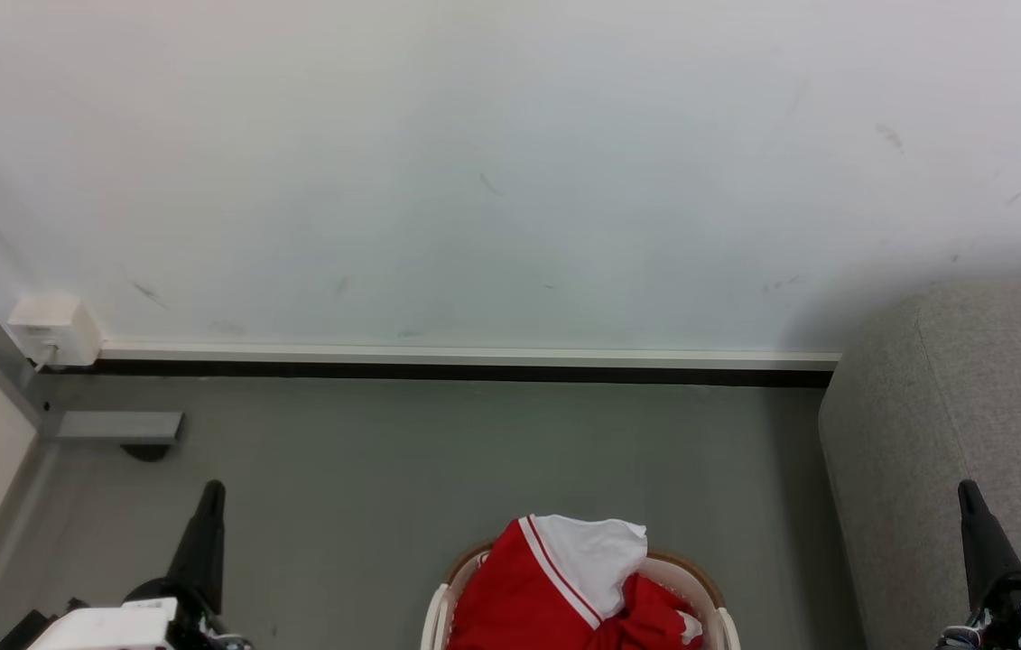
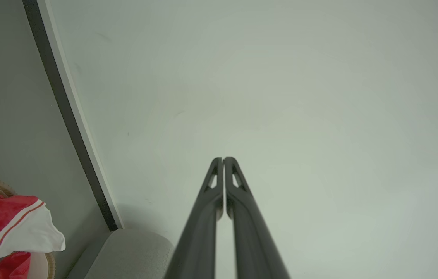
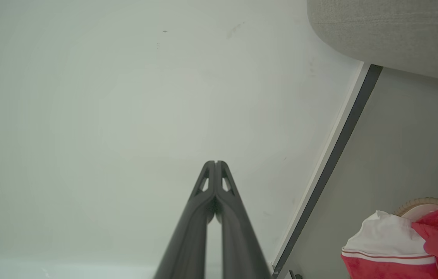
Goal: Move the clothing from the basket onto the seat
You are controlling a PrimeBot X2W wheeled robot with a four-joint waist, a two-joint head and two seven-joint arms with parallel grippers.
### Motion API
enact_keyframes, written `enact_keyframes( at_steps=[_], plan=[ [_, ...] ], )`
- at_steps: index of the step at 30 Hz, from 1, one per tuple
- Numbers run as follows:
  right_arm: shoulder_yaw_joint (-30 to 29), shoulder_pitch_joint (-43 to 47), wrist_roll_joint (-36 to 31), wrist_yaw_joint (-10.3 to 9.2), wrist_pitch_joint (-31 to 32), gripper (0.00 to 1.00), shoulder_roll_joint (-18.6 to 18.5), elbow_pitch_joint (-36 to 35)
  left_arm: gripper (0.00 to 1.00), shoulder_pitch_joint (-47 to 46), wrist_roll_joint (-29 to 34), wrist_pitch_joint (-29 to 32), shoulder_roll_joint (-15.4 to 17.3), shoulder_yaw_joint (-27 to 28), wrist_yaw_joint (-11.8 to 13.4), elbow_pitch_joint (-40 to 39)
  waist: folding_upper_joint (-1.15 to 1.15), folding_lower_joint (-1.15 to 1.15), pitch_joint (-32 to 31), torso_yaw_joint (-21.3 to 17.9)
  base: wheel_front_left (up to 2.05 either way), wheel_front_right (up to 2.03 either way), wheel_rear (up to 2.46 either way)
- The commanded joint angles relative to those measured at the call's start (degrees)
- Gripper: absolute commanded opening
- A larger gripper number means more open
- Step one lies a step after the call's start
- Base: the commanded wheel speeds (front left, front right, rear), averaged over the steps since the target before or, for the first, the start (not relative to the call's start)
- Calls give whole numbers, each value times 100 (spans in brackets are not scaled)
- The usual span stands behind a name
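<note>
Head view, grippers: your left gripper (image 1: 211,502) and right gripper (image 1: 969,498) both have their fingers pressed together and hold nothing.
Head view, clothing: the clothing (image 1: 535,591) is heaped in the basket (image 1: 702,579), which stands on the floor (image 1: 474,442) well clear of its wall edge and near the seat (image 1: 970,388) on your right.
Head view, lie: it's a crumpled mound with no clear long axis. The white panel sits on top, and its striped edge slants from upper left to lower right.
Left wrist view, gripper: the fingers are closed tip to tip and aimed at the bare wall (image 2: 280,97). The clothing is at the lower left, with a white flap hanging over the rim.
Right wrist view, gripper: this one is also closed and wall-facing. The clothing is at the lower right, and the seat's rounded edge is at the top right.
Risk, jaws: if you descend with the jaws closed, you'll likely push the heap down rather than grasp it.
Risk, snag: fabric draped over the rim may catch and drag the light basket.
Risk, carry: if you pinch only the top layer, the rest may stay behind or trail onto the floor short of the seat.
</note>
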Motion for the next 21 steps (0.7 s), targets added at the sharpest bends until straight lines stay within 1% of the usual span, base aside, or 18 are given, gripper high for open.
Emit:
enact_keyframes(
  at_steps=[1, 14, 15, 18, 21],
  plan=[
    [-12, -68, 14, -15, 9, 0, -8, -22, 0, -41, -82, 18, 12, 9, -28, -17, 0, 0, 0, 0, 0, 0, 0],
    [-12, -69, 14, -15, 9, 0, -9, -22, 0, -41, -82, 18, 12, 9, -28, -17, 0, 0, 0, 0, 0, 0, 0],
    [1, -1, 0, 0, 0, 100, 0, -1, 100, 0, 0, -1, 0, 0, 0, 0, 0, 0, 0, 0, 0, 0, 0],
    [26, 83, -1, 0, -12, 100, 29, 109, 100, 87, 3, -16, -29, -10, 12, 112, 0, 0, 1, 0, 0, 0, 0],
    [107, 70, -22, 0, -75, 100, 27, 34, 100, 74, 5, -107, -27, -50, 11, 77, 0, 0, 3, 0, 0, 0, 0]
  ],
)
